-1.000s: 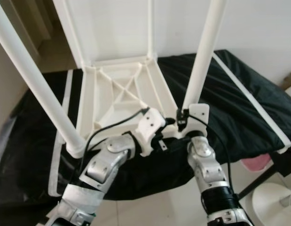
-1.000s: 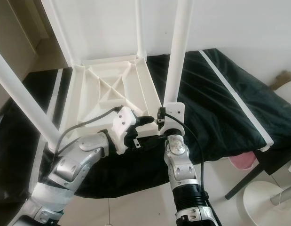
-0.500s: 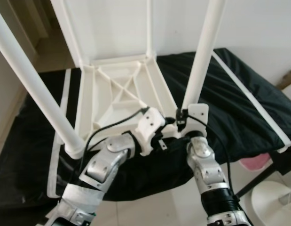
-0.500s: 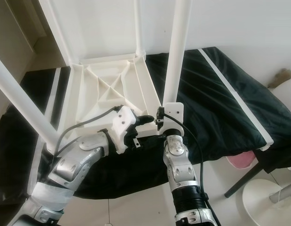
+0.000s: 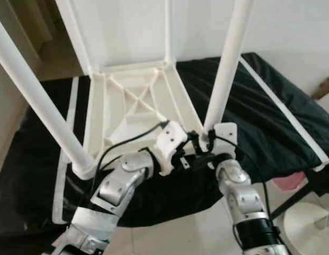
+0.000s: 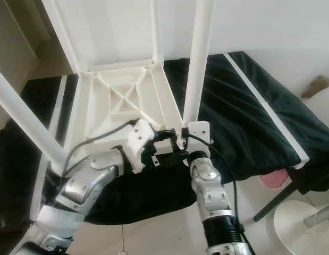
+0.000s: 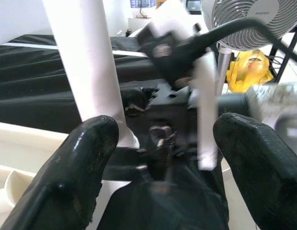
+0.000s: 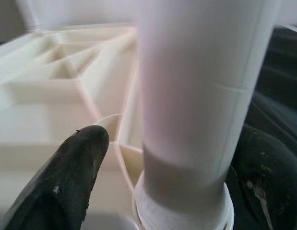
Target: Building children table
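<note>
One upturned white children's table (image 5: 129, 106) is lying on black sheeting (image 5: 270, 111), four legs showing. The right gripper (image 8: 162, 191) is straddling the nearest leg (image 8: 201, 96) at its socket, fingers spread, contact unclear. The left gripper (image 7: 167, 158) is gaping alongside, facing a fan (image 7: 254, 19).

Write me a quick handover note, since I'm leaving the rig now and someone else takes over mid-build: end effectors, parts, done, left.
Right end effector: open, fingers either side of the near right leg at its socket, not clamped.
Left end effector: open, beside the same corner, holding nothing.
Tabletop: upside down on the black cover, ribs up.
Done: four legs stand upright in the corner sockets.
Left: whether the near right leg is fully seated cannot be told; check it, then turn the table upright.
</note>
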Tool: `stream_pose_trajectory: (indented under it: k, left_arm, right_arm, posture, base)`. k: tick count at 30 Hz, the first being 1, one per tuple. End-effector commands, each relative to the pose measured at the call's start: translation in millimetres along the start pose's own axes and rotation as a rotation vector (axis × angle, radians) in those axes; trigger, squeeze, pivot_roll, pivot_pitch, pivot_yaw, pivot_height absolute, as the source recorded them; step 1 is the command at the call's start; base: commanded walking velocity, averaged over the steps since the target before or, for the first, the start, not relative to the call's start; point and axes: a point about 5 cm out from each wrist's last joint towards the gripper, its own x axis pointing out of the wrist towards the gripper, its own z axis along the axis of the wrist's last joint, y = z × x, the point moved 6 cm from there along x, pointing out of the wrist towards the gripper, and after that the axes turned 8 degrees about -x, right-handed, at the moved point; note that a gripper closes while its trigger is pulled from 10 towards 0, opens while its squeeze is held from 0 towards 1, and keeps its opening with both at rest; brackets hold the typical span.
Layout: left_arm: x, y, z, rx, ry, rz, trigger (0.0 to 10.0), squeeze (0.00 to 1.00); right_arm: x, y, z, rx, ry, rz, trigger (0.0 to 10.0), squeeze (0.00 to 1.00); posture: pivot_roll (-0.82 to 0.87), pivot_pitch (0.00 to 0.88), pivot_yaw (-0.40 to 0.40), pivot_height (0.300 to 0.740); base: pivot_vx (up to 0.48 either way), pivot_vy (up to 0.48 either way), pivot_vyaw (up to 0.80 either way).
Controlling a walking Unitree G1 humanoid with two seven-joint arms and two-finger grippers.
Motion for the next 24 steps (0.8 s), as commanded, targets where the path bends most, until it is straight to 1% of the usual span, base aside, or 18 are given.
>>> stream_pose_trajectory:
  k: [1, 2, 3, 4, 6, 8, 10, 13, 15, 17, 18, 19, 20, 21, 24]
  left_arm:
    - [-1.6, 1.7, -0.8, 0.011, 0.013, -0.020, 10.0, 0.00]
    - [-1.4, 1.8, -0.7, 0.011, 0.013, -0.019, 10.0, 0.00]
    - [-1.9, 1.5, -0.8, 0.009, 0.013, -0.020, 10.0, 0.00]
    - [-2.3, 1.1, -1.0, 0.008, 0.013, -0.020, 10.0, 0.00]
    - [-2.7, 0.9, -1.0, 0.007, 0.013, -0.020, 10.0, 0.00]
    - [-2.6, 1.0, -0.9, 0.009, 0.015, -0.021, 10.0, 0.00]
    - [-2.1, 2.0, -0.1, 0.011, 0.015, -0.020, 10.0, 0.00]
    - [-2.2, 2.7, 0.3, 0.012, 0.015, -0.019, 10.0, 0.00]
    - [-2.8, 3.8, 1.5, 0.018, 0.014, -0.015, 10.0, 0.00]
    - [-2.7, 4.4, 1.9, 0.018, 0.014, -0.013, 10.0, 0.00]
    - [-4.0, 5.6, 2.3, 0.020, 0.013, -0.005, 10.0, 0.00]
    - [-4.0, 5.6, 2.3, 0.020, 0.013, -0.005, 10.0, 0.00]
    - [-5.0, 6.4, 2.3, 0.022, 0.013, 0.001, 10.0, 0.00]
    - [-7.8, 7.9, 3.2, 0.027, 0.011, 0.017, 10.0, 0.00]
    - [-9.4, 8.9, 3.9, 0.029, 0.011, 0.025, 10.0, 0.00]
  right_arm:
    - [-4.2, -5.9, -3.7, -0.006, -0.004, 0.051, 10.0, 1.00]
    - [-4.7, -8.5, -4.6, -0.016, -0.003, 0.061, 10.0, 1.00]
    - [-5.4, -13.1, -4.4, -0.032, -0.010, 0.100, 10.0, 0.00]
    - [-6.1, -16.4, -4.0, -0.044, -0.015, 0.128, 10.0, 0.00]
    - [-6.6, -18.3, -3.6, -0.050, -0.018, 0.146, 10.0, 0.00]
    - [-4.2, -22.5, 0.7, -0.073, -0.027, 0.240, 10.0, 0.00]
    - [0.1, -25.8, 5.2, -0.095, -0.031, 0.305, 10.0, 0.00]
    - [2.8, -26.6, 7.1, -0.105, -0.031, 0.329, 10.0, 0.00]
    - [8.0, -26.9, 10.5, -0.131, -0.030, 0.376, 10.0, 0.00]
    - [9.9, -26.6, 10.8, -0.132, -0.026, 0.395, 10.0, 0.00]
    - [14.6, -20.6, 8.9, -0.146, -0.012, 0.443, 10.0, 0.00]
    - [14.6, -20.6, 8.9, -0.146, -0.012, 0.443, 10.0, 0.00]
    - [18.6, -15.5, 7.1, -0.158, -0.004, 0.481, 10.0, 0.00]
    - [25.8, -1.8, 2.0, -0.163, 0.020, 0.548, 10.0, 0.00]
    - [28.7, 5.5, -1.1, -0.164, 0.029, 0.579, 10.0, 0.00]
  posture:
    - [-0.02, 0.000, 0.035, 0.740]
    - [-0.02, 0.000, 0.035, 0.740]
    - [-0.02, 0.000, 0.037, 0.740]
    - [-0.02, 0.000, 0.037, 0.740]
    - [-0.02, 0.000, 0.037, 0.740]
    - [-0.01, 0.000, 0.039, 0.740]
    - [-0.01, 0.000, 0.037, 0.740]
    - [-0.01, 0.000, 0.037, 0.740]
    - [0.00, 0.000, 0.034, 0.740]
    - [0.01, 0.000, 0.027, 0.740]
    - [0.02, 0.000, 0.022, 0.740]
    - [0.02, 0.000, 0.022, 0.740]
    - [0.03, 0.000, 0.015, 0.740]
    - [0.05, 0.000, 0.011, 0.740]
    - [0.06, 0.000, 0.008, 0.740]
  base:
    - [0.000, 0.000, 0.00]
    - [0.000, 0.000, 0.00]
    - [0.000, 0.000, 0.00]
    - [0.000, 0.000, 0.00]
    - [0.000, 0.000, 0.00]
    - [0.000, 0.000, 0.00]
    - [0.000, 0.000, 0.00]
    - [0.000, 0.000, 0.00]
    - [0.000, 0.000, 0.00]
    - [0.000, 0.000, 0.00]
    - [0.000, 0.000, 0.00]
    - [0.000, 0.000, 0.00]
    - [0.000, 0.000, 0.00]
    - [0.000, 0.000, 0.00]
    - [0.000, 0.000, 0.00]
